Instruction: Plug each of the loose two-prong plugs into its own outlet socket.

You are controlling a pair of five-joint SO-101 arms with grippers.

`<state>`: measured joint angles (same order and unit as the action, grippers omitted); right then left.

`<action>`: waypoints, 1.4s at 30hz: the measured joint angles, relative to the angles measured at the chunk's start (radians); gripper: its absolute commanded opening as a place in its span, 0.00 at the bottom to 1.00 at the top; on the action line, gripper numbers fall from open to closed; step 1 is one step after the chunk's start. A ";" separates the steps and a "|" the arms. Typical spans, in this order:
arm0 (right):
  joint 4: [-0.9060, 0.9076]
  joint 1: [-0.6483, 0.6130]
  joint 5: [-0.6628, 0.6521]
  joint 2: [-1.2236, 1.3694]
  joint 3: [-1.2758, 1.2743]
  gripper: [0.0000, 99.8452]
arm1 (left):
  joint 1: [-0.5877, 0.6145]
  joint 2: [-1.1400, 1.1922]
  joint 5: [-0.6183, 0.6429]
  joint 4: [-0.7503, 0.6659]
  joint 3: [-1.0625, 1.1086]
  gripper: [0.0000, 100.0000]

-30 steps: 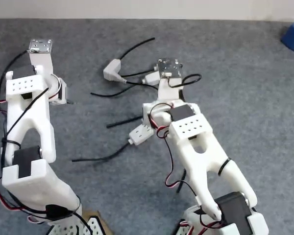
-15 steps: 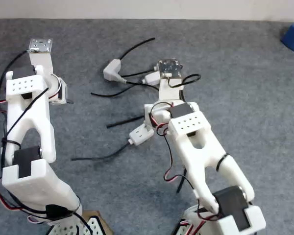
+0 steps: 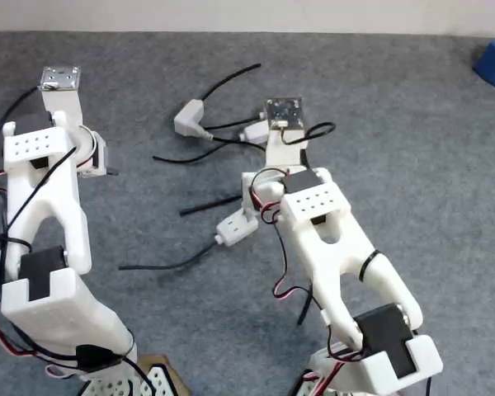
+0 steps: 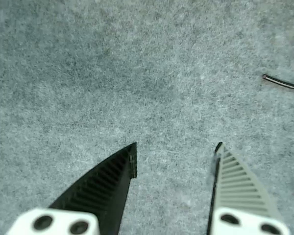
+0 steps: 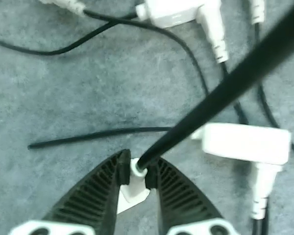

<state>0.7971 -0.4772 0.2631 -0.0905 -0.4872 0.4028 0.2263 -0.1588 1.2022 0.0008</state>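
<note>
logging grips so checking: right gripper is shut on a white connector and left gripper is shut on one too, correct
Not quite. The left gripper is open over bare carpet, holding nothing, as the left wrist view shows. The right gripper is shut on a white connector, as you said.

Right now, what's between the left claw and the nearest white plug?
High view: bare carpet from left gripper to white plug; a black cable end lies just beside.
</note>
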 measured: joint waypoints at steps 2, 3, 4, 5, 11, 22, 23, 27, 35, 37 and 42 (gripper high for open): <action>0.025 -0.049 0.000 0.000 0.008 0.01 | 0.000 0.000 0.000 0.000 0.000 0.25; 0.034 -0.074 0.000 0.000 0.008 0.01 | 0.002 0.000 0.000 0.000 0.000 0.25; 0.040 -0.094 0.000 0.000 0.008 0.01 | 0.006 0.000 0.000 0.000 0.000 0.25; 0.043 -0.109 0.000 0.000 0.008 0.01 | 0.011 0.000 0.000 0.000 0.000 0.25; 0.086 -0.150 0.000 -0.002 0.009 0.01 | 0.038 0.000 0.000 0.000 0.000 0.25; 0.144 -0.336 0.000 -0.015 -0.066 0.01 | 0.044 0.000 0.000 0.000 0.000 0.25; 0.144 -0.351 0.000 -0.017 -0.081 0.01 | 0.044 0.000 0.000 0.000 0.000 0.25; 0.144 -0.379 -0.021 -0.017 -0.117 0.01 | 0.057 0.000 0.000 0.000 0.000 0.25; 0.144 -0.298 -0.066 0.006 -0.137 0.01 | 0.095 0.000 0.000 0.000 0.000 0.25; 0.157 -0.259 -0.078 0.014 -0.161 0.01 | 0.100 0.000 0.000 0.000 0.000 0.25; 0.157 -0.095 -0.130 0.014 -0.095 0.01 | 0.091 0.000 -0.072 0.005 0.000 0.25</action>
<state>0.9536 -0.5723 0.1327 -0.0767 -0.5823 0.4933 0.2263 -0.2309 1.2068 0.0008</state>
